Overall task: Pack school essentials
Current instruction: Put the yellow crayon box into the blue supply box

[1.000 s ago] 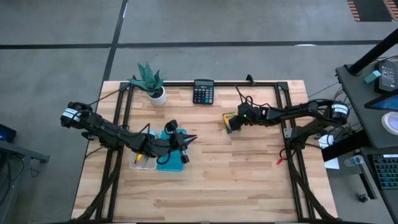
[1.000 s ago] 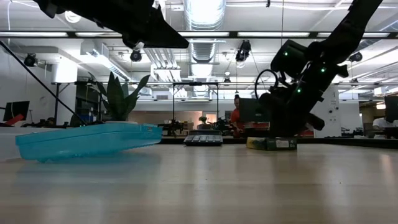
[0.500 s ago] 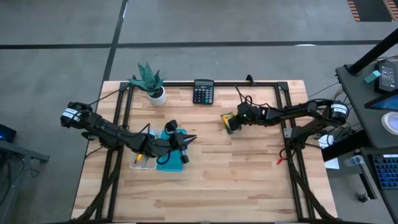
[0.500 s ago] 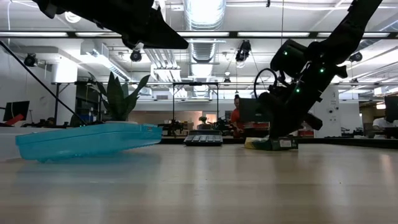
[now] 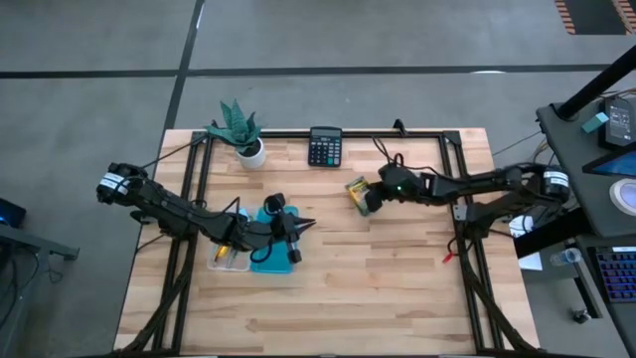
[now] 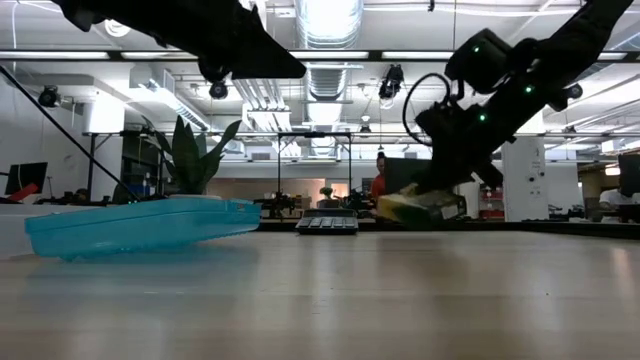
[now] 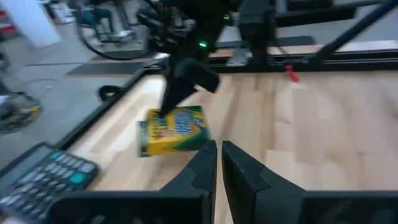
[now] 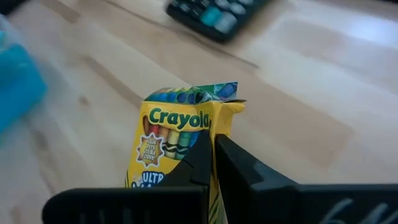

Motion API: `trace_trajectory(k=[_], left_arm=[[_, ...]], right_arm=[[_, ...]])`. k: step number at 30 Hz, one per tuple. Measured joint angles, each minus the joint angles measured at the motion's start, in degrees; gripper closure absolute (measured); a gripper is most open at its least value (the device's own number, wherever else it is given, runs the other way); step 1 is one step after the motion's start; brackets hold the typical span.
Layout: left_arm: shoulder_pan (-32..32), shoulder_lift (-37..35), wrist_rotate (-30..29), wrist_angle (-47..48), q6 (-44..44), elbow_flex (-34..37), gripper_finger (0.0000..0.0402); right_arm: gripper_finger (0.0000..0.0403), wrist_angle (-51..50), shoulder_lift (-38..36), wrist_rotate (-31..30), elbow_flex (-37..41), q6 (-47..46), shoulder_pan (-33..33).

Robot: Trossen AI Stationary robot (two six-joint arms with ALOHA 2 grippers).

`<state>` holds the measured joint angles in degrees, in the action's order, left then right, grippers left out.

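The right gripper (image 5: 370, 198) is gripping the crayon box (image 5: 357, 189), its fingers pinched shut on one edge of it. In the low view the box (image 6: 420, 205) is hanging clear of the table (image 6: 400, 300), tilted, with the gripper (image 6: 432, 188) above it. From overhead the box is sitting right of the table's middle, toward the far side, just near-right of the calculator (image 5: 325, 146). The right wrist view is showing the box (image 8: 177, 140) close up, yellow with a green top flap, caught between the two dark fingers (image 8: 242, 168), with the calculator (image 8: 214, 14) beyond it. The left wrist view is also catching the box (image 7: 173, 129) dangling under the right gripper (image 7: 171, 102), with the calculator (image 7: 46, 171) off to one side.

The left gripper (image 5: 303, 223) is hovering left of centre with its fingers closed on nothing, over the right edge of the teal lid (image 5: 273, 249). In the low view the lid (image 6: 140, 225) is lying tilted at the left, and the left arm is crossing above it. Just left of the lid, a clear box (image 5: 229, 257) is holding a few small items, too small to tell apart. A potted plant (image 5: 241, 131) is standing at the far left of the table, well apart from both grippers.
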<state>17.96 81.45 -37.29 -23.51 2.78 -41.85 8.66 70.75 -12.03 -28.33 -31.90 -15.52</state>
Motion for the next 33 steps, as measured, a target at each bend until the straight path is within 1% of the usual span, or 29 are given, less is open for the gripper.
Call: trace_trajectory(k=[2,8,12,15,20,23,25,29,33], left_arm=[[0.0,0.0,1.94,-0.05,1.06,0.0,0.0394],[-0.43,0.0,2.86,-0.43,5.57,0.04,0.0393],[-0.99,0.0,3.59,-2.49,6.04,0.64,0.0375],[-1.42,0.0,3.84,-5.64,6.12,1.53,0.0342],[-2.34,0.01,3.85,-6.52,9.2,1.85,0.0252],[-3.27,0.81,3.75,-7.6,13.01,1.89,0.0196],[-4.1,1.75,3.68,-9.79,16.55,1.92,0.0167],[-5.63,4.05,3.58,-15.47,22.04,1.91,0.013],[-7.22,6.4,3.51,-18.72,25.5,1.81,0.0119]], right_arm=[[0.0394,2.21,-1.03,-0.03,0.82,1.06,0.86],[0.0394,10.45,-2.07,-0.17,1.9,5.37,3.39],[0.0394,18.92,-1.64,-0.15,2.2,7.8,5.92],[0.0394,23.89,-1.59,-0.17,2.29,10.26,7.95],[0.0394,31.44,-1.59,-0.17,2.31,12.49,10.97],[0.0394,34.46,-1.59,-1.04,2.24,12.84,12.06],[0.0394,35.47,-1.59,-2.08,2.16,13.51,12.56],[0.0394,36.86,-1.57,-4.94,2.14,13.99,12.91],[0.0394,37.55,-1.57,-5.09,2.14,14.11,12.92]])
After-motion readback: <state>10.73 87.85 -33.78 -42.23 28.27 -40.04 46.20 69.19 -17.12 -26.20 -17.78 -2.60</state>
